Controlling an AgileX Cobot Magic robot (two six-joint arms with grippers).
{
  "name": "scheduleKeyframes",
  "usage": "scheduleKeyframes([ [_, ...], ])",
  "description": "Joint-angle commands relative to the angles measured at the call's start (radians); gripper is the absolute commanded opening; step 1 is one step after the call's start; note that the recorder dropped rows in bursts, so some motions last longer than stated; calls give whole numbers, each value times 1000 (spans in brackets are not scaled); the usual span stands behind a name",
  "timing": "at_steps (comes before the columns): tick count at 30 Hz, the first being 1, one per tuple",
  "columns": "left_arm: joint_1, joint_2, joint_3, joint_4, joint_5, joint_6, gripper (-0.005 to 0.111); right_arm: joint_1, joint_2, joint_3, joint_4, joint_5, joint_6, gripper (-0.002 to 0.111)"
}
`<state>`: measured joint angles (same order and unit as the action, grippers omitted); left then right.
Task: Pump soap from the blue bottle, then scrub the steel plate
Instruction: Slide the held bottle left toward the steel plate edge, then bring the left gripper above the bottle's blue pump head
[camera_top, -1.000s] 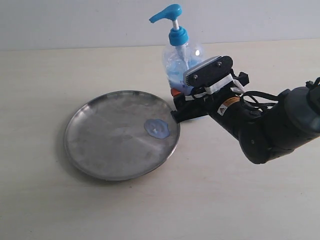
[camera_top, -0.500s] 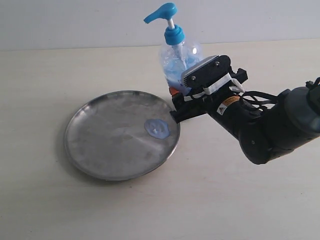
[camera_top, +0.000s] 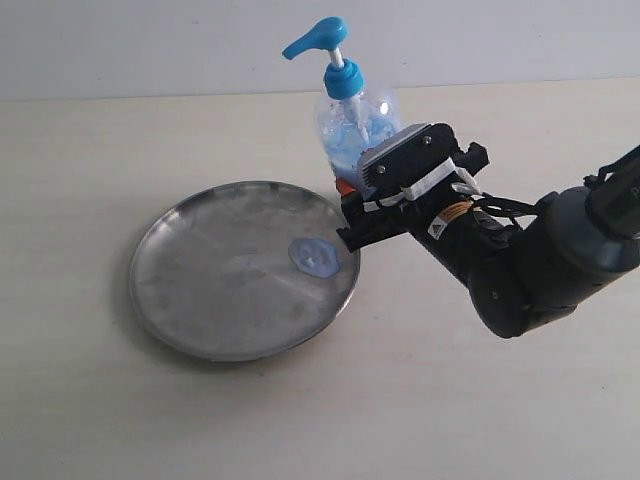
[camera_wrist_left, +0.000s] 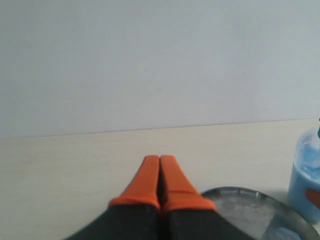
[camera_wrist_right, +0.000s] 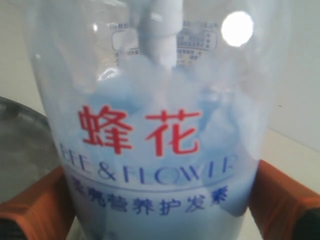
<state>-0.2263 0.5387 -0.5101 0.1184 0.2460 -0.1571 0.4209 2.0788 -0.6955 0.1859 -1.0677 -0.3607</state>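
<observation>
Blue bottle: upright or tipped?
Tipped: the blue bottle leans toward the steel plate, pump stem slanted; right gripper clamps its base.

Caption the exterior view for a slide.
Right tool grips the blue bottle beside the steel plate bearing a soap blob.

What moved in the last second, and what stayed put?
The right gripper, clamped on the blue bottle, carried it a little leftward in the exterior view, and the bottle's top tipped further that way. Nothing was grabbed or let go. The steel plate and the soap blob on it stayed put.
</observation>
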Motion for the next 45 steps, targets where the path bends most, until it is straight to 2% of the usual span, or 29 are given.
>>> scheduleKeyframes([
  [1, -6, 4, -5, -3, -17, -8, 0, 4, -12, -21, -17, -138, -12, 0],
  [7, -10, 19, -5, -80, -19, -8, 0, 4, -6, -58, -20, -64, -38, 0],
  [10, -39, 47, -5, -80, -19, -6, 0, 4, 5, -68, -20, -54, -39, 0],
  [18, -178, 207, -112, -80, 35, -1, 0, 4, 5, -70, 32, -54, -60, 0],
  [31, -434, 654, -454, -82, 65, 1, 0, 4, 5, -71, 57, -29, -61, 0],
  [34, -454, 733, -534, -112, 65, -1, 0, 4, 5, -71, 57, -12, -53, 0],
  [45, -454, 949, -758, -188, 65, 30, 0, 4, 5, -71, 57, 0, -53, 0],
])
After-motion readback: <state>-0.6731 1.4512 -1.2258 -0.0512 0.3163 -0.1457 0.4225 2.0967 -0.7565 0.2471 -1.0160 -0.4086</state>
